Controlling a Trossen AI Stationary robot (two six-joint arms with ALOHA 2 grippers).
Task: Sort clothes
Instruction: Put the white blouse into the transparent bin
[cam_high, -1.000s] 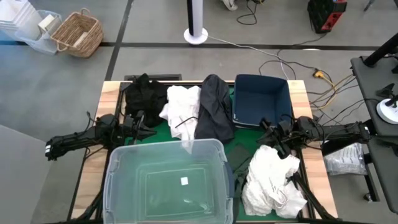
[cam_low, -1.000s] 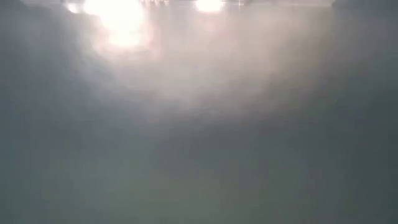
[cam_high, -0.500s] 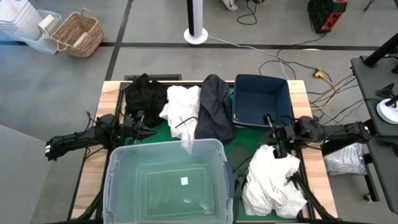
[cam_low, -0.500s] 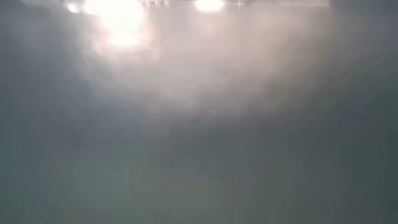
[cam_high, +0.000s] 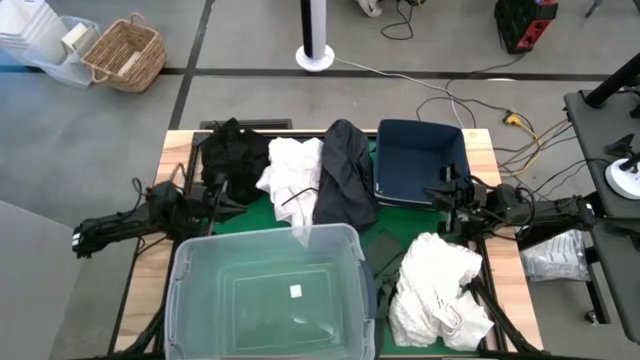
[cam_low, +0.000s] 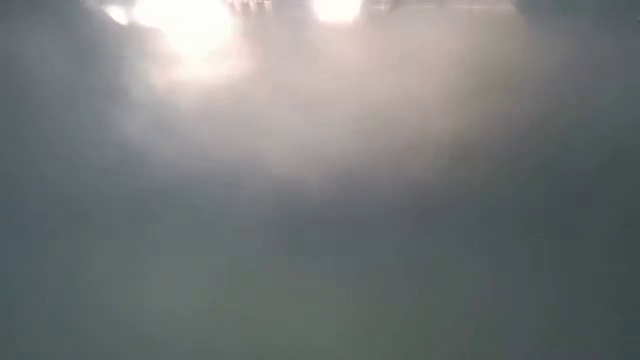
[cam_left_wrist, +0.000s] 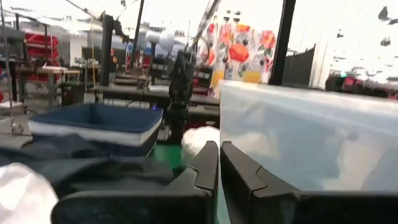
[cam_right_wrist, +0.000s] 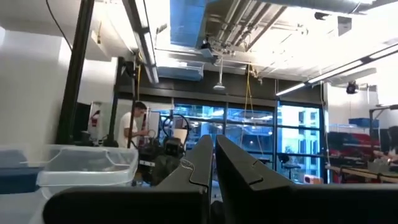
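Clothes (cam_high: 340, 175) unheld — both grippers, left (cam_high: 232, 203), right (cam_high: 447, 195), closed, empty.

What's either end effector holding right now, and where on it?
Nothing. The left end effector is shut with bare fingers, beside the clear plastic tub. The right end effector is shut and empty too, at the near edge of the dark blue bin.

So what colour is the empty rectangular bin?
Dark blue bin, clearest in the high view.

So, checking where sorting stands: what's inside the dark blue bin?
The blue bin looks empty: only its bare dark floor shows from above. The strip along its near wall is partly hidden by the right pincer, so that stays unseen.
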